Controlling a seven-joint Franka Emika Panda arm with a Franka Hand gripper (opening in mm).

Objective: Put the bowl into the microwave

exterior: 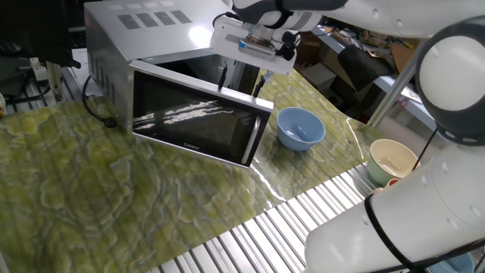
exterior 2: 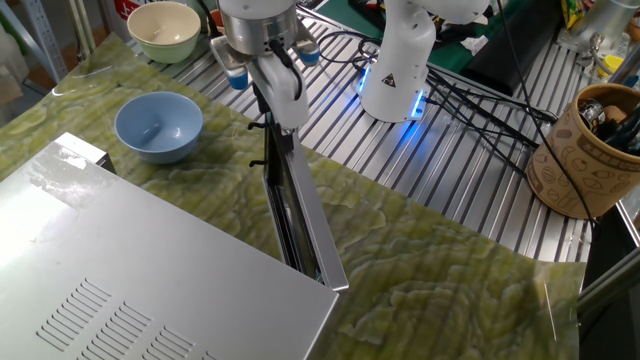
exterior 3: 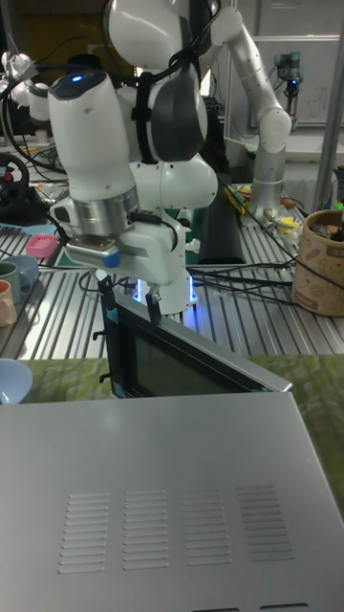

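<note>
The gripper (exterior: 241,78) hangs just above the free top edge of the microwave door (exterior: 198,120), its two fingers spread apart and holding nothing; one finger (exterior 3: 154,311) sits by the door's upper rim. The door stands partly swung out from the microwave (exterior 2: 150,270), so the step in hand looks like door opening, not yet bowl carrying. The gap seems too narrow for loading, so the next move likely calls for pushing the door wider, then lifting away toward the bowl.

The bowl (exterior: 300,127) rests upright on the green mat (exterior: 91,197), just beyond the door's free end, untouched and apart from the gripper. A wider door swing would move away from it. A cream bowl (exterior: 392,161) sits farther off on the slatted table (exterior 2: 440,150), and a brown patterned cup (exterior 2: 587,150) stands well apart.
</note>
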